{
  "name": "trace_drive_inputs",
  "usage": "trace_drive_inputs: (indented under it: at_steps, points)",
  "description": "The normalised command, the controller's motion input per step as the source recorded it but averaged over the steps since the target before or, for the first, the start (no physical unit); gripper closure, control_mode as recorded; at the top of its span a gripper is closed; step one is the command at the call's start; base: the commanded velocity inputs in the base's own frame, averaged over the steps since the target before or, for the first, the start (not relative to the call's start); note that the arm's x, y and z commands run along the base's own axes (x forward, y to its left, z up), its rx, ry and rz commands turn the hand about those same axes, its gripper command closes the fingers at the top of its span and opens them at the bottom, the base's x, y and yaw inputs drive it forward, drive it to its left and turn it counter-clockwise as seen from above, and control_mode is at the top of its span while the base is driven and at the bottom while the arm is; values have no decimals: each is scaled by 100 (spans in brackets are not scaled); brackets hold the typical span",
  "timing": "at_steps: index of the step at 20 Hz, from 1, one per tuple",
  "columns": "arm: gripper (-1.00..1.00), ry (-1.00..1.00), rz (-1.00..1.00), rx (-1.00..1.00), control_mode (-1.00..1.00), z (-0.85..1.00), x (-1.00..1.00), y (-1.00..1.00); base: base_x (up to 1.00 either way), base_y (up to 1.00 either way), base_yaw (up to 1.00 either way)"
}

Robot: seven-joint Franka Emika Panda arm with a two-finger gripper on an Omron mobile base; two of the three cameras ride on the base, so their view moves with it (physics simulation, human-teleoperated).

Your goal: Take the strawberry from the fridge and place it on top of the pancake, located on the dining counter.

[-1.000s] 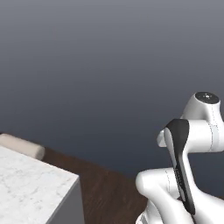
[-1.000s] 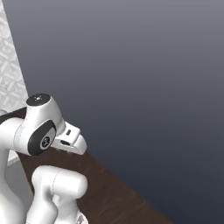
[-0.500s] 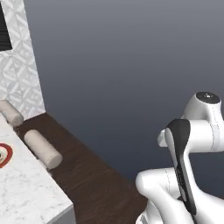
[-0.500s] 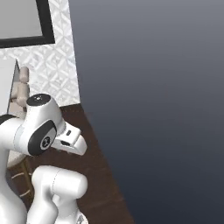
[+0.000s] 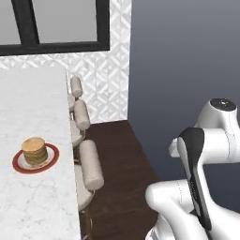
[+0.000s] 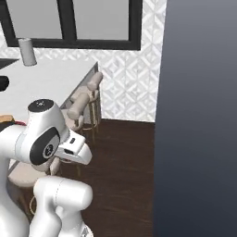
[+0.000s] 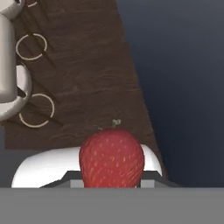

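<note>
Strawberry point(image 7: 111, 156) bottom hidden below the hand view's edge; plate point(image 6: 14, 122) largely hidden behind the arm.

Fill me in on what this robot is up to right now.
The gripper holds the strawberry over the dark wood floor. The pancake sits bare on its red-rimmed plate on the dining counter, beside the tan stools. The strawberry is not yet over the counter, so placing it is left to do.

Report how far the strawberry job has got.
Done: the strawberry is out of the fridge, held in the gripper. In hand: carrying it beside the dining counter. Left: placing it on the pancake, whose top is bare on its red-rimmed plate.
</note>
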Motion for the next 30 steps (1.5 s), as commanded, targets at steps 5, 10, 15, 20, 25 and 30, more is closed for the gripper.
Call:
trace_drive_inputs:
  at_steps: [5, 10, 15, 20, 25, 30]
  points:
    - [100, 0, 0, 0, 100, 0, 0, 0, 55, -29, 90]
    - [100, 0, 0, 0, 100, 0, 0, 0, 22, -40, 92]
    - [100, 0, 0, 0, 100, 0, 0, 0, 10, -60, 85]
    - [100, 0, 0, 0, 100, 0, 0, 0, 0, -89, 75]
    - [100, 0, 0, 0, 100, 0, 0, 0, 0, -82, 78]
    - [100, 0, 0, 0, 100, 0, 0, 0, 0, -93, 69]
